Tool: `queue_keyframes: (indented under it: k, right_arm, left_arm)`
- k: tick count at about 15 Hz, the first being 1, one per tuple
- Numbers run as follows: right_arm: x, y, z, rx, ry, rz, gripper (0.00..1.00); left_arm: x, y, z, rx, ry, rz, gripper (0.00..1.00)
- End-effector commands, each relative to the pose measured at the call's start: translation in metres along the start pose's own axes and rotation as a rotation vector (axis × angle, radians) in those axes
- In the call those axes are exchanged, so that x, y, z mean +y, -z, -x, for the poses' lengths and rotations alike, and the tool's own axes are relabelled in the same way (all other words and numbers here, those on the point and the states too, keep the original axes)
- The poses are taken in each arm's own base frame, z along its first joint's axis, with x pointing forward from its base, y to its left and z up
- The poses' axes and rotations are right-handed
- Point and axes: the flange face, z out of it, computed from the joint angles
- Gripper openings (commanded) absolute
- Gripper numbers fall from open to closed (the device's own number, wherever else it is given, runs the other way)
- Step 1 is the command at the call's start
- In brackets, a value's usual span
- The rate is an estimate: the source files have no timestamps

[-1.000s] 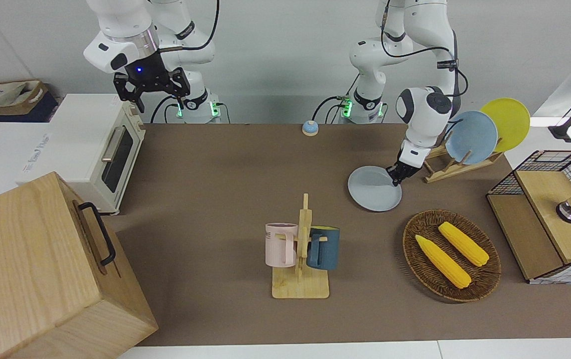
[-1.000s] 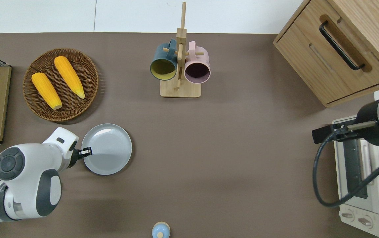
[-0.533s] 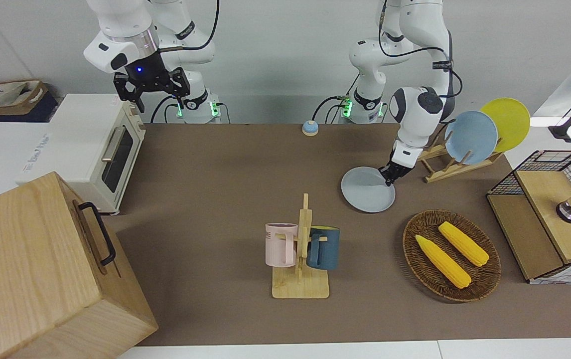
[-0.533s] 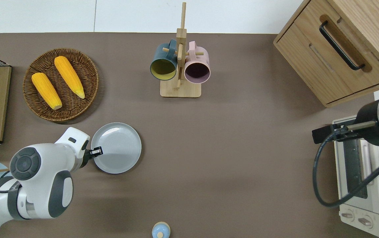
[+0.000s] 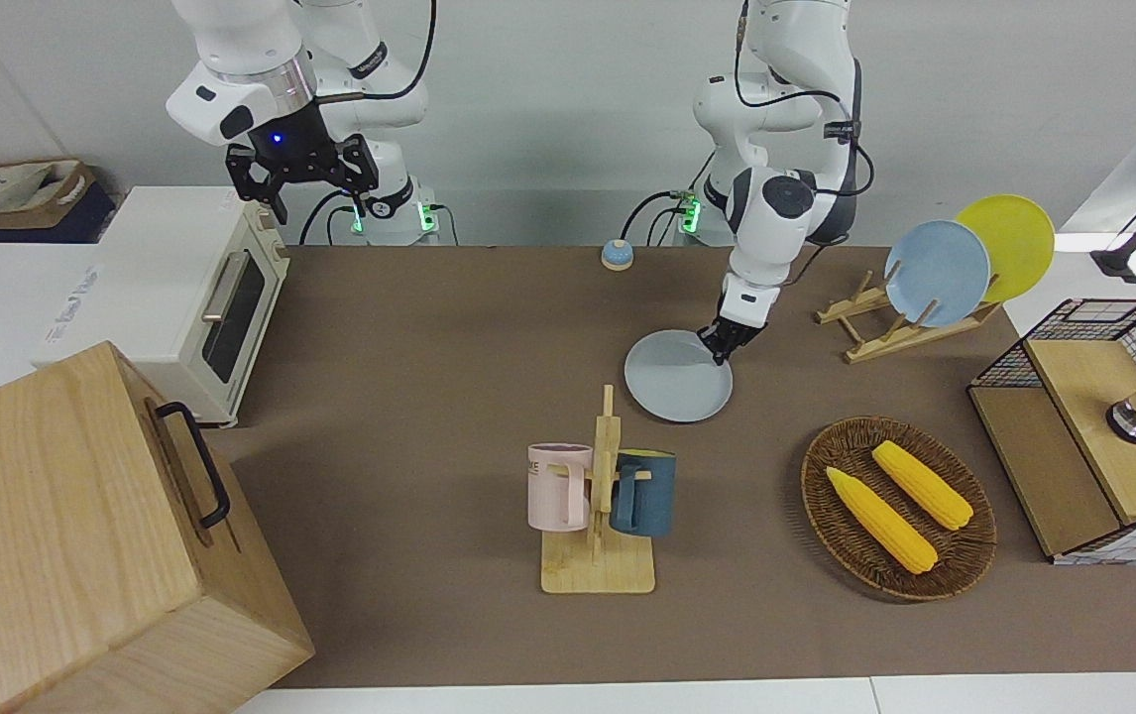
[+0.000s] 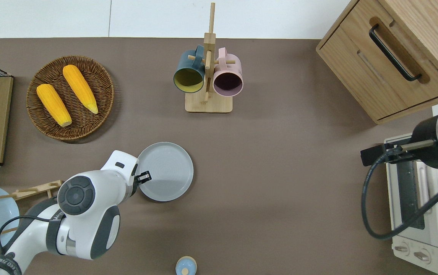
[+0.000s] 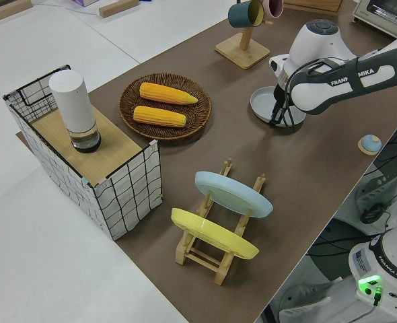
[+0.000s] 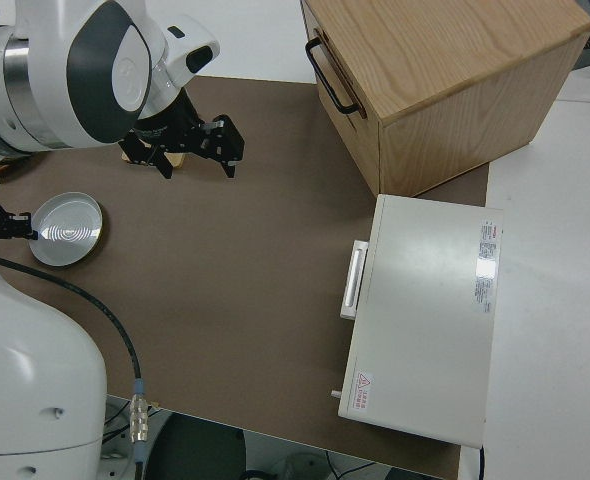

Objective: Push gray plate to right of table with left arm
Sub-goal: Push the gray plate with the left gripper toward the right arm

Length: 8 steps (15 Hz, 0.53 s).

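The gray plate [image 5: 677, 389] [image 6: 167, 170] [image 7: 269, 104] [image 8: 65, 228] lies flat on the brown table [image 5: 429, 347] [image 6: 280, 172], nearer to the robots than the mug rack. My left gripper [image 5: 724, 342] [image 6: 145, 176] [image 7: 277, 121] is down at table height. Its fingers are shut on the plate's rim on the edge toward the left arm's end of the table. They hold the plate. The right arm is parked, its gripper [image 5: 300, 183] [image 8: 185, 150] open.
A wooden rack with a pink and a dark blue mug [image 5: 600, 496] [image 6: 207, 76] stands mid-table. A wicker basket of corn [image 5: 898, 508], a plate rack [image 5: 935, 273] and a wire basket [image 5: 1093, 426] fill the left arm's end. A toaster oven [image 5: 201, 297] and a wooden cabinet [image 5: 82, 535] fill the other.
The left gripper has slid the gray plate along the table toward the right arm's end, by more than half its width. The right arm has not moved.
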Motion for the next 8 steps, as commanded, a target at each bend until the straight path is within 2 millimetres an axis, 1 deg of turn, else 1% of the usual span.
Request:
queue_keyframes:
  k: [1, 3, 8]
  right_arm:
    - [0.002, 0.004, 0.003, -0.004, -0.007, -0.01, 0.983]
    - [0.002, 0.004, 0.003, -0.004, -0.007, -0.01, 0.983]
    - [0.002, 0.004, 0.003, -0.004, -0.007, -0.01, 0.983]
  left_arm:
    - [0.03, 0.003, 0.017, -0.011, 0.044, 0.007, 0.0]
    - [0.045, 0.002, 0.029, -0.015, 0.043, 0.011, 0.0]
    - [0.075, 0.0, 0.045, -0.014, 0.063, 0.027, 0.0]
